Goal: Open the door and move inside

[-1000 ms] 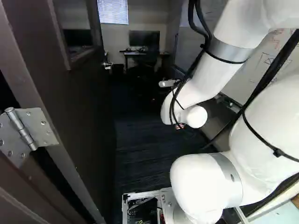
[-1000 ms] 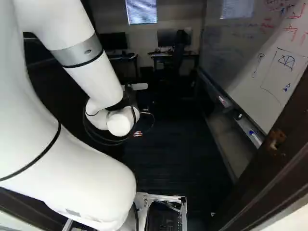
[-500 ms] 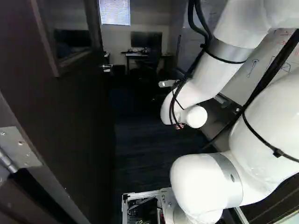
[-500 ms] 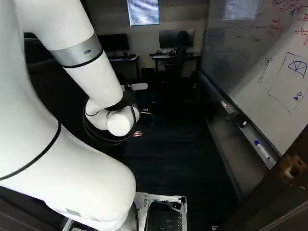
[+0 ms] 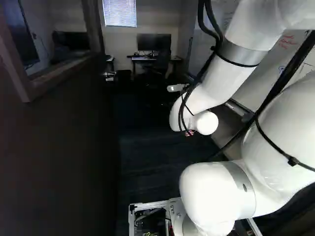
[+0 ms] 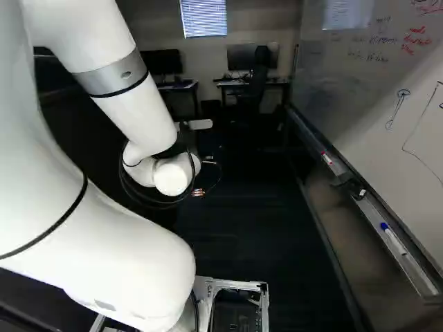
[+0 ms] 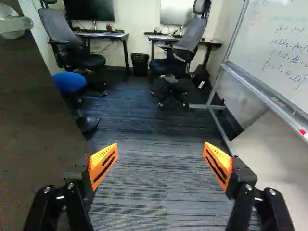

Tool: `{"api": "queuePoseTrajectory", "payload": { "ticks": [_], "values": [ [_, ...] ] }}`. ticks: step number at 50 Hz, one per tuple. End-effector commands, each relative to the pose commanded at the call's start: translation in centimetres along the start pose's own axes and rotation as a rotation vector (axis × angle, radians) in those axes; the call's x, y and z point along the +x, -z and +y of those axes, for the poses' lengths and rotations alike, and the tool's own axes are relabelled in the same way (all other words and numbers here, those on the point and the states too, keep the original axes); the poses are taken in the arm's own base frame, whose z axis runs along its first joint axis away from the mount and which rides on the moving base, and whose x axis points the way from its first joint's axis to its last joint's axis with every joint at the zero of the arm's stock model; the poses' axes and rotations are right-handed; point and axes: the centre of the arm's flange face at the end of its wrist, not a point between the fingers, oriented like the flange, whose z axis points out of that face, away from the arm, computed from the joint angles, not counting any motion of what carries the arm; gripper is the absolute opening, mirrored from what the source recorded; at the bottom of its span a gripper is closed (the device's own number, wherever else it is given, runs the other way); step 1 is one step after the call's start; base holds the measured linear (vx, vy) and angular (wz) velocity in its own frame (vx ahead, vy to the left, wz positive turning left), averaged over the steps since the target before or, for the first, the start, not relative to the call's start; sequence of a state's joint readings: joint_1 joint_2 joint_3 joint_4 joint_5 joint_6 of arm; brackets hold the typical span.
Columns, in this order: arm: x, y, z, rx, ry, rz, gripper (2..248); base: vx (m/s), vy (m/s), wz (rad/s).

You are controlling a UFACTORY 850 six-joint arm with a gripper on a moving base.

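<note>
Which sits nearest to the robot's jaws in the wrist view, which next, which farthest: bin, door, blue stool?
1. Door: close beside the jaws.
2. Blue stool: ahead, just past the door.
3. Bin: farthest ahead, between the desks.

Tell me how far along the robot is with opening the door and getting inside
Done: the door stands open, its lever handle ungripped; the pincer hangs open and empty over the carpet. In hand: the move inside, apparently well along, with the whiteboard alongside at the right of the right base view. Left: probably driving farther in; whether the base's rear has cleared the doorway doesn't show.
</note>
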State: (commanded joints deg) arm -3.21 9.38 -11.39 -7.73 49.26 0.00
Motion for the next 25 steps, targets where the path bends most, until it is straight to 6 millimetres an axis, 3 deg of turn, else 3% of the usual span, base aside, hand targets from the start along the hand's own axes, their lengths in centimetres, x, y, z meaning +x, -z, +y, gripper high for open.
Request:
{"api": "queuePoseTrajectory", "payload": {
  "ticks": [25],
  "values": [
    [0.00, 0.00, 0.00, 0.000, 0.000, 0.000, 247, 0.225, 0.009, -0.009]
  ]
}}
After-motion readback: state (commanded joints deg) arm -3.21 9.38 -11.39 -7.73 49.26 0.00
